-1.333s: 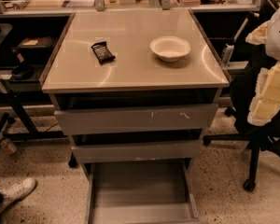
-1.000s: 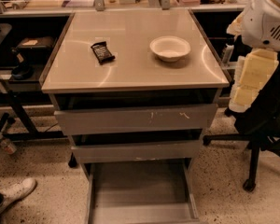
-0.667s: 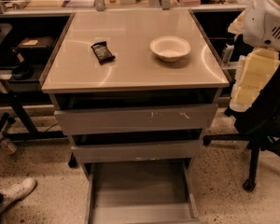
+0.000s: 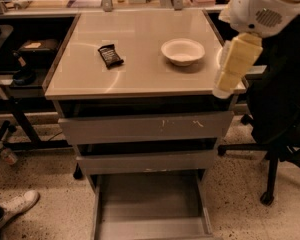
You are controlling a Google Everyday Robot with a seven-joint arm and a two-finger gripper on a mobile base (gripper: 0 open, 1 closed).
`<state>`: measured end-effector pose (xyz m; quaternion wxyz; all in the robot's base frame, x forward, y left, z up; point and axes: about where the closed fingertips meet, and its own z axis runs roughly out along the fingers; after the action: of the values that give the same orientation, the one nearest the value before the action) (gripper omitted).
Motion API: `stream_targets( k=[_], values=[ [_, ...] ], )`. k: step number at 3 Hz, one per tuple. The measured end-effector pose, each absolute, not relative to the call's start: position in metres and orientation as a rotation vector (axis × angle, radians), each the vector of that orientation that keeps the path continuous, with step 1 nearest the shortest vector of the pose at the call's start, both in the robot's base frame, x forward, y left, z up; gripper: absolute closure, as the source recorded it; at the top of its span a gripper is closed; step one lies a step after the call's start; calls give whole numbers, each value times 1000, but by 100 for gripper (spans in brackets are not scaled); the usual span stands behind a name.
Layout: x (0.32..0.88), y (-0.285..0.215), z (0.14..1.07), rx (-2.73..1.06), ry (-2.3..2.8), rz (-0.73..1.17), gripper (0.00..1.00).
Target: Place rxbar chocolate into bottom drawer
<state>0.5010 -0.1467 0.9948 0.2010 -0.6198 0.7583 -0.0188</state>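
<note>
The rxbar chocolate [image 4: 110,55], a small flat bar in a black wrapper, lies on the left part of the cabinet top [image 4: 140,69]. The bottom drawer [image 4: 150,206] is pulled out, its grey floor bare. My arm comes in from the upper right, and the gripper [image 4: 233,66], with its cream-coloured fingers pointing down, hangs over the right edge of the cabinet top, right of the white bowl and far from the bar. It holds nothing that I can see.
A white bowl [image 4: 183,51] sits on the right part of the top. Two shallower drawers [image 4: 145,126] above are slightly ajar. A black office chair [image 4: 277,114] stands to the right. A desk with clutter [image 4: 20,59] is on the left, a shoe [image 4: 15,206] at bottom left.
My arm has moved in from the right edge toward the cabinet, and the gripper now hangs over the top's right edge. The bar, bowl and drawers have not moved.
</note>
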Motion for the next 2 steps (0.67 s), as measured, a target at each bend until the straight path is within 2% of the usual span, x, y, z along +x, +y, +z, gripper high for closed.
stream_targets(
  k=[2],
  values=[
    [587,-54,1026,-1755,2066,30,0]
  ],
)
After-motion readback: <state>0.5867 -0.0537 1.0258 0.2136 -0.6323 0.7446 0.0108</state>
